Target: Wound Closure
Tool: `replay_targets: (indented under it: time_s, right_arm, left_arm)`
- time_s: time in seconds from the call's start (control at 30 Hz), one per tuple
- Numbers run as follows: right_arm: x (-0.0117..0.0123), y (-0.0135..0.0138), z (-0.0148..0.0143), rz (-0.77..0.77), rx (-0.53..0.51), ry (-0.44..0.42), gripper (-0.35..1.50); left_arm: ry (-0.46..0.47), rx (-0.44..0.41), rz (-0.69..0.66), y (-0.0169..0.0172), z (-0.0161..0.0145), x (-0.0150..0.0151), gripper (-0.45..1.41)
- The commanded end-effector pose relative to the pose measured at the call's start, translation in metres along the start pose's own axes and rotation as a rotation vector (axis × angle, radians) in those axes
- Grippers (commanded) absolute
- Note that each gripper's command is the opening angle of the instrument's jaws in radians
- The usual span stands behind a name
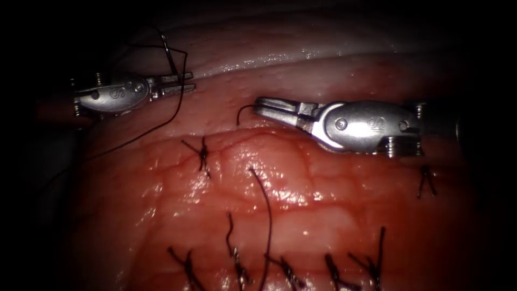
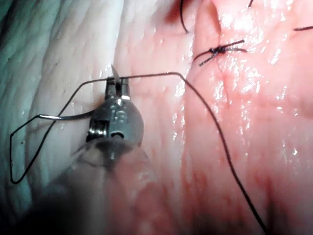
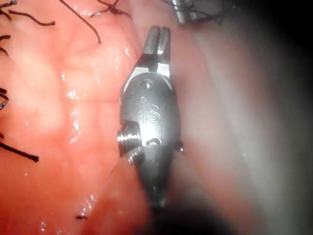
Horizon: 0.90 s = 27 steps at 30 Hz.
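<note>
My left tool (image 1: 186, 82) is at the far left over the pale edge of the tissue (image 1: 323, 210), shut on the curved needle (image 1: 168, 54) near its pointed end. The needle stands free of the tissue. In the left wrist view its point (image 2: 113, 72) pokes just past the jaws of the left tool (image 2: 117, 87). Long dark thread (image 1: 175, 113) loops from the needle and trails down to the left (image 2: 220, 137). My right tool (image 1: 258, 105) lies right of centre, slightly open and empty beside a short curling thread end (image 1: 242, 112). Its tips (image 3: 159, 36) hover above the tissue.
Tied stitches with cut tails sit at the centre left (image 1: 204, 156) and at the right (image 1: 426, 182). Several more line the near edge (image 1: 285, 269). A long thread runs down across that row and out of view. Red fluid glistens on the tissue.
</note>
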Motion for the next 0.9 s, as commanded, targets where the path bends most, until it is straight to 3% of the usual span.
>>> replay_targets:
  time_s: [0.03, 0.2, 0.53, 0.9]
  right_arm:
    - [0.0, -0.0003, 0.0009, 0.018, -0.001, 0.001, -0.35]
    - [0.0003, 0.0, 0.0013, 0.034, 0.012, -0.031, -0.35]
    - [0.0021, 0.0034, 0.0046, 0.202, 0.059, -0.171, -0.35]
    - [0.0028, 0.003, 0.0045, 0.206, 0.029, -0.159, -0.35]
  left_arm:
    - [0.002, -0.001, 0.001, -0.0002, 0.0008, -0.0002, -0.45]
    - [0.002, -0.002, 0.001, -0.0002, 0.0007, -0.0002, -0.45]
    - [-0.009, 0.001, 0.001, 0.0003, 0.0015, 0.0, -0.45]
    - [-0.019, -0.004, -0.008, 0.0006, 0.003, 0.0005, -0.45]
